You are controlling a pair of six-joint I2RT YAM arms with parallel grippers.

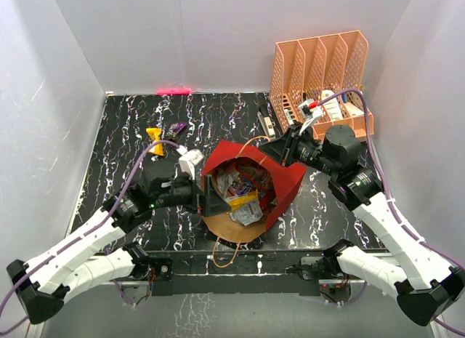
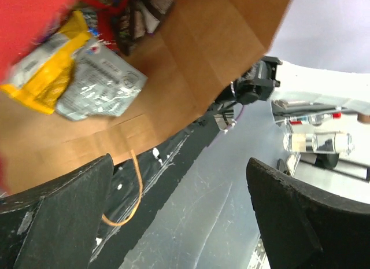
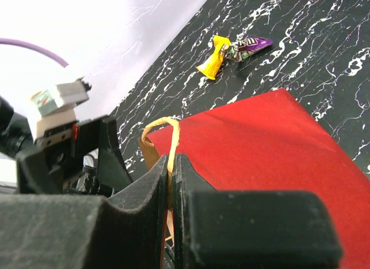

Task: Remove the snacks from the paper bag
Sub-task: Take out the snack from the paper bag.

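Note:
The red paper bag point(image 1: 287, 179) lies on its side mid-table, its brown-lined mouth facing the near edge. Several snacks point(image 1: 243, 192) lie inside. In the left wrist view a yellow packet point(image 2: 40, 72) and a silver-grey packet point(image 2: 101, 87) rest on the brown lining point(image 2: 191, 55). My left gripper point(image 1: 208, 196) is open and empty at the left edge of the mouth point(image 2: 179, 217). My right gripper point(image 1: 280, 153) is shut on the bag's upper cord handle point(image 3: 165, 125), the jaws pinched on the cord point(image 3: 171, 162) above the red side point(image 3: 277, 142). A yellow packet point(image 1: 155, 140) and a purple packet point(image 1: 176, 127) lie on the table at back left.
The orange slotted rack point(image 1: 320, 76) with white and dark items stands at back right, just behind my right arm. A loose cord handle point(image 1: 225, 254) hangs over the near table edge. White walls close in the sides and back. The two loose packets also show in the right wrist view point(image 3: 213, 58).

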